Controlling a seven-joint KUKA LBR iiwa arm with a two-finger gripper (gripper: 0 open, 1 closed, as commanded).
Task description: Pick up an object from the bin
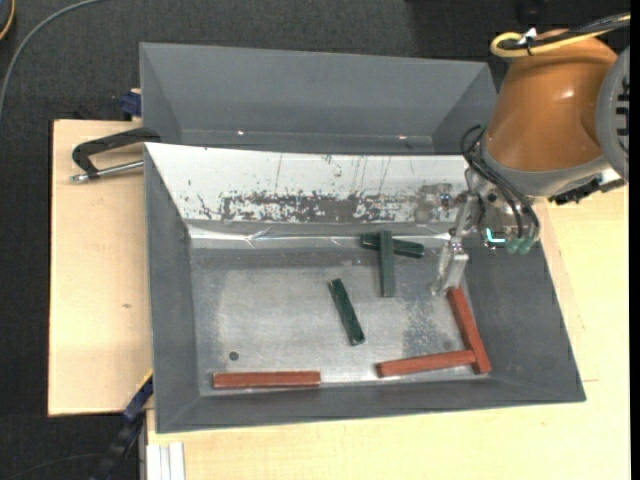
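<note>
Red-brown flat slanted bar lies at right of grey metal bin, top end beside jaws | jaws: grip state cannot be told | bin also holds two red-brown bars, three dark green sticks.

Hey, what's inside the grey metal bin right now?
Two crossed dark green bars by the back wall, a third dark green bar mid-floor, and three red-brown bars: front left, front right, right side. The tool hangs there; the arm hides the back right corner.
</note>
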